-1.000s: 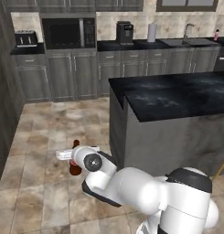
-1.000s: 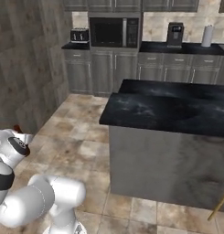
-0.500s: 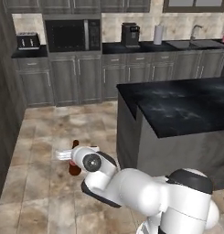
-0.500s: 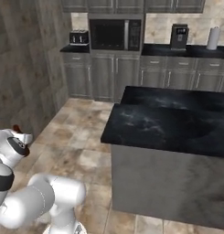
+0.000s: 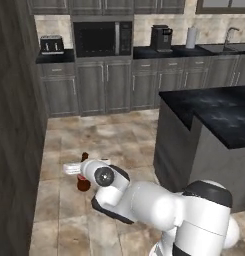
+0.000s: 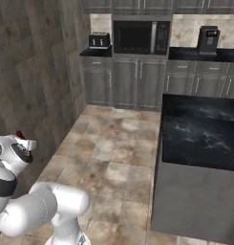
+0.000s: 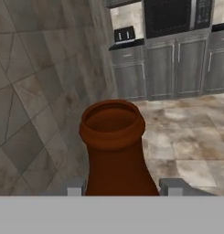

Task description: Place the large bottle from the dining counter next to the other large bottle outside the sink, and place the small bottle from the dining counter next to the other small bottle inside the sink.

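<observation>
Gleaming brown bottle (image 7: 114,151), apparently open-mouthed.

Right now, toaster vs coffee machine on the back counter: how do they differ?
The toaster is low and wide; the coffee machine is tall and upright. The toaster sits left of the microwave, by the wall; the coffee machine stands right of it, toward the sink. Both are dark and rest on separate black counter sections.

You face grey wooden cabinets (image 5: 104,90) at twelve o'clock, a black built-in microwave (image 5: 101,38) above, beige stone floor tiles (image 5: 114,137) below.
</observation>
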